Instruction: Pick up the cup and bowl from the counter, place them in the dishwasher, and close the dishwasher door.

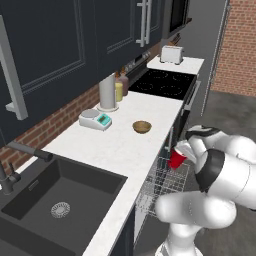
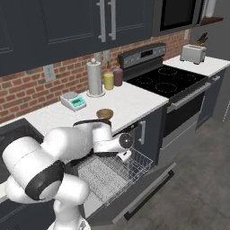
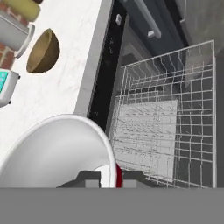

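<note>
Simulated kitchen: brick backsplash, dark navy cabinets, long white veined counter (image 1: 125,145) with a dark sink (image 1: 55,200) set in at the left end, well to the left of the hand. Farther along, left of and beyond the hand, a white-teal scale (image 1: 95,120) and a tall grey cylinder (image 1: 107,92), then the tan bowl (image 1: 142,126) resting on the stone, untouched, a little way beyond the gripper. Just off the counter edge, the gripper (image 1: 181,152) pinched tight on the rim of the red cup (image 1: 176,159), pale inside facing the hand camera (image 3: 57,148), carried above the pulled-out wire rack (image 3: 175,118) of the dishwasher (image 2: 117,175). Directly below and ahead of the hand, bare rack; beneath that, the dishwasher door (image 2: 148,193) dropped open. Further right, past the hand, black stovetop (image 2: 166,81) and toaster (image 2: 193,54). Judged progress: cup lifted but not yet set down; bowl still to fetch and load; door still to shut. Roughly a quarter done.
</note>
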Available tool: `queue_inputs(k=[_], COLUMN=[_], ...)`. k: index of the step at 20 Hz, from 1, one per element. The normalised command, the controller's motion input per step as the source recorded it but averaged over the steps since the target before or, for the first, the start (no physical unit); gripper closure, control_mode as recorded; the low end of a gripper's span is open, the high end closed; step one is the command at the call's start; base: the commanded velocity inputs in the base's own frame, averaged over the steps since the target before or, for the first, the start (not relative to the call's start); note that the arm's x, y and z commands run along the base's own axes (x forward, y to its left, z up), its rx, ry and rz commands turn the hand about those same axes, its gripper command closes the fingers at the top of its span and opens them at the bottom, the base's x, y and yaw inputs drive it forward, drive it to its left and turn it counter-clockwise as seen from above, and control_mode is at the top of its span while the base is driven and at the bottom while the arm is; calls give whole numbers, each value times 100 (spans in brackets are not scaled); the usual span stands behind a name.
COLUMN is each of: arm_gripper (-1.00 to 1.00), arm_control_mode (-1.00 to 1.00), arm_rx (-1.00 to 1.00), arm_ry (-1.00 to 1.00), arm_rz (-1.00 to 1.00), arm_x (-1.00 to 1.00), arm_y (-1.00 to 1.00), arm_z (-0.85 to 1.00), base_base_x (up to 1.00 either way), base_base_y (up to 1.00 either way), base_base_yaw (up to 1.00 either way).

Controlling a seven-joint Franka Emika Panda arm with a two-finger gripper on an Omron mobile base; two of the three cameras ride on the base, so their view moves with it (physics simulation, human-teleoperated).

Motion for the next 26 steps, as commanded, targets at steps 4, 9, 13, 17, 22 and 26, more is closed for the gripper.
queue_inputs(k=[4, 9, 13, 17, 22, 26], arm_gripper=[100, 100, 100, 100, 100, 100], arm_control_mode=[-100, -100, -100, -100, -100, -100], arm_rx=[13, 17, 16, 12, 10, 7], arm_ry=[0, 1, 2, 2, 1, 0], arm_rz=[-7, -3, 0, 0, 0, 0], arm_x=[-56, -1, 29, 27, 9, 20], arm_y=[-93, -68, -35, -6, 6, 12], arm_z=[-26, -63, -72, -79, -73, -54], base_base_x=[0, 0, 0, 0, 0, 0], base_base_y=[0, 0, 0, 0, 0, 0], base_base_yaw=[0, 0, 0, 0, 0, 0])
